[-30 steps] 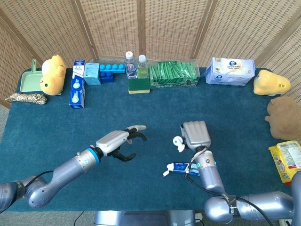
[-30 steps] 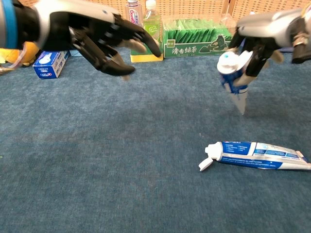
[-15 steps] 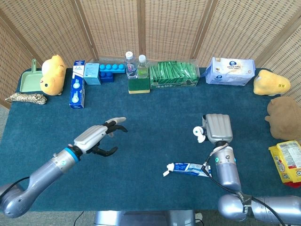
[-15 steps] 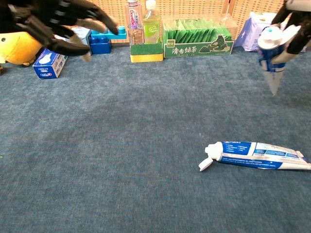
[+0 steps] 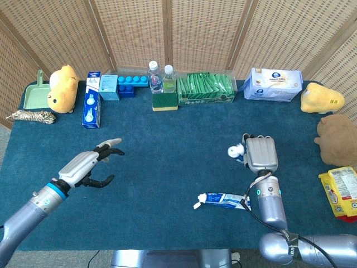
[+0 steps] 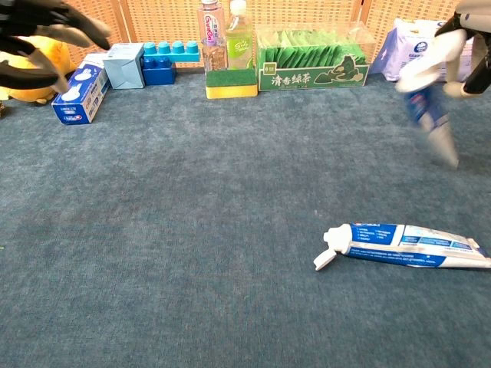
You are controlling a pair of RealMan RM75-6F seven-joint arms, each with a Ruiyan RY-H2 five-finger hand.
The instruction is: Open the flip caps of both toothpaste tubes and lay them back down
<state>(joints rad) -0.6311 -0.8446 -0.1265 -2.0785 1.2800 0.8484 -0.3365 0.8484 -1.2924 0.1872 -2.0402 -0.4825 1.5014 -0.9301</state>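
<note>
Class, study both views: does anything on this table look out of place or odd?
Only one thing: a toothpaste tube lies alone mid-table with its flip cap hanging open, away from the tidy row of goods along the back edge.

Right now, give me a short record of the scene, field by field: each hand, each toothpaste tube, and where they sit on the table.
left hand: empty, fingers apart, above the table's left side
right hand: holds the second toothpaste tube off the cloth, cap end up; blurred in the chest view
lying toothpaste tube: flat on the blue table, flip cap open, pointing left
held tube's cap: cannot tell whether open
position: lying tube is nearer the robot than the right hand
</note>
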